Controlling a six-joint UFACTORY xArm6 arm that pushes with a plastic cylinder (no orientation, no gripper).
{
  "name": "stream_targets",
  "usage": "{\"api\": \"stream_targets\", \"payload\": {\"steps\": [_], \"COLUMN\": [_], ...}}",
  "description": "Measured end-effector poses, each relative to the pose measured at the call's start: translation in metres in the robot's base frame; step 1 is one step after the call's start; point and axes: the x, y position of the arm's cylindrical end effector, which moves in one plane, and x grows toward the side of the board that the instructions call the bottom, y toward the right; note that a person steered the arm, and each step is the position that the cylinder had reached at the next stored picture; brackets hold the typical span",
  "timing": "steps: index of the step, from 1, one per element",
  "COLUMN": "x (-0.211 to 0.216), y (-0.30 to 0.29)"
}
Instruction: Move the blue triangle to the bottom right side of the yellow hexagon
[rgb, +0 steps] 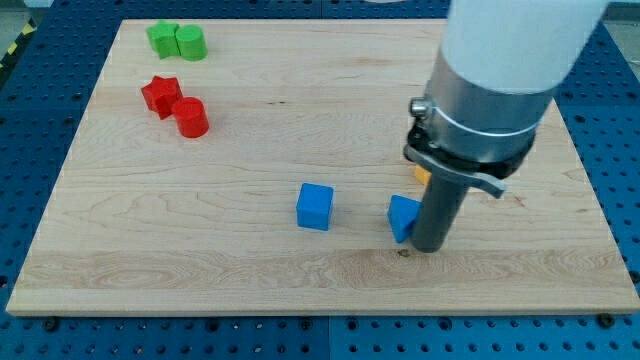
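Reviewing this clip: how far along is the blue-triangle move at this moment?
Done: my tip has reached the blue triangle, sitting at its lower right edge. In hand: pushing it. Left: final placement can't be judged, because the arm hides most of the yellow hexagon, only a sliver showing just above the triangle.

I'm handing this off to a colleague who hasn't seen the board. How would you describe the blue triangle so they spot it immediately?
Start at the wooden board and find the big arm toward the view's right. At the foot of its dark rod, my tip sits right by the blue triangle. The blue cube to the view's left is square and stands alone; the triangle is wedge-shaped, partly hidden by the rod.
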Motion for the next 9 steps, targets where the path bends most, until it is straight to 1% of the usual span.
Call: {"api": "stream_targets", "payload": {"steps": [2,3,7,9], "x": [-0.003,-0.015,-0.033,-0.049], "y": [-0.062,-0.059,0.007,0.027]}}
